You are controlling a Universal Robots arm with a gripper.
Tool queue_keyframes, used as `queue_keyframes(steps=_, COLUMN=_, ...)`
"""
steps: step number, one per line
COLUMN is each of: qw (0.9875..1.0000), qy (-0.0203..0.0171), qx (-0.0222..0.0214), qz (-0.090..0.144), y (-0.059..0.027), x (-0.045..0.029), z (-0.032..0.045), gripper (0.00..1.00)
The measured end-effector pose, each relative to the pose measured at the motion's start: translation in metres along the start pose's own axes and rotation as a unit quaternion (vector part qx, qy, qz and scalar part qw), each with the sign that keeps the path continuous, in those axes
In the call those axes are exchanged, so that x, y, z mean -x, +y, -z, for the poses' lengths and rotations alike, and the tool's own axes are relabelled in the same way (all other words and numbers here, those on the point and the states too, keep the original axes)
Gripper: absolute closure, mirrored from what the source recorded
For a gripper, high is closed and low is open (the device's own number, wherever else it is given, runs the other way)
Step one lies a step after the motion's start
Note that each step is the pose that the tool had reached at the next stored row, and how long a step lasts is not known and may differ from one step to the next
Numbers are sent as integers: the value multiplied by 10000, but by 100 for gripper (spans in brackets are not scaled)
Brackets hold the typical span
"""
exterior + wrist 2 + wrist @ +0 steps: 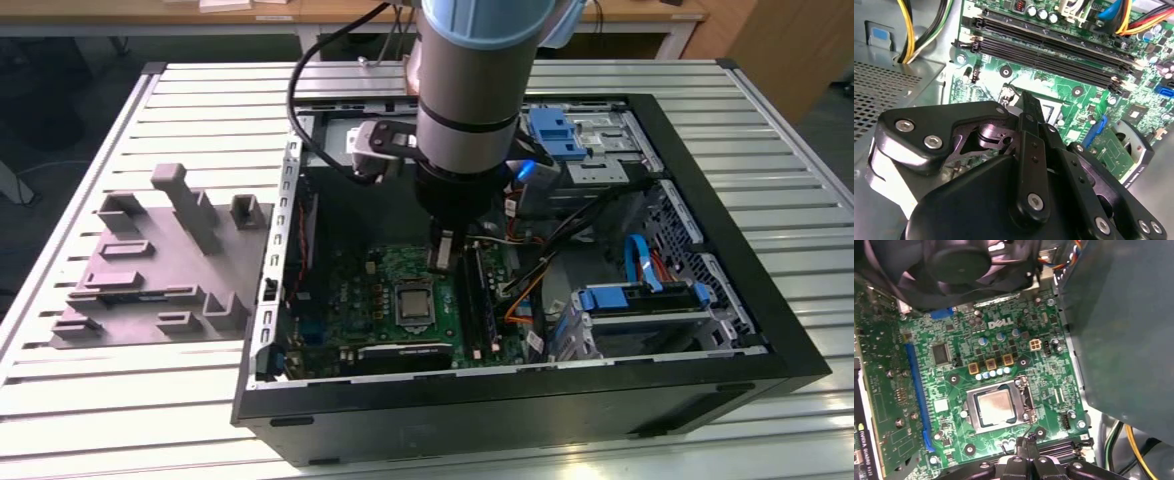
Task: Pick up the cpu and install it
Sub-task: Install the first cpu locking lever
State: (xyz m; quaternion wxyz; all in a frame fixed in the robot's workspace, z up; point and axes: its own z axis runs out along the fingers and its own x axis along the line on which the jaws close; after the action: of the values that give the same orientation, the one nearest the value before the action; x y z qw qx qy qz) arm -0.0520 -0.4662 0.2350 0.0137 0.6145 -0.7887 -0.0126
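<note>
Hovering gripper beside seated cpu

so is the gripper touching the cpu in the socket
Apart. In the first wrist view the gripper hangs beside the socket, with green board showing between its tips and the cpu.

The cpu shows a dull, brushed silvery metal top inside a shinier metal socket frame on the glossy green motherboard. The gripper is matt black metal with bright steel screws, and the slatted aluminium table looks satin.
</note>
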Motion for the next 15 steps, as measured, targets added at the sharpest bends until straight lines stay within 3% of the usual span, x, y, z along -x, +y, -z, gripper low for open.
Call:
queue_keyframes(steps=8, qw=9994, qy=13, qx=0, qz=345, y=1, x=-18, z=-22, gripper=89)
queue_keyframes(steps=15, qw=9988, qy=78, qx=54, qz=485, y=-7, x=-48, z=-63, gripper=89)
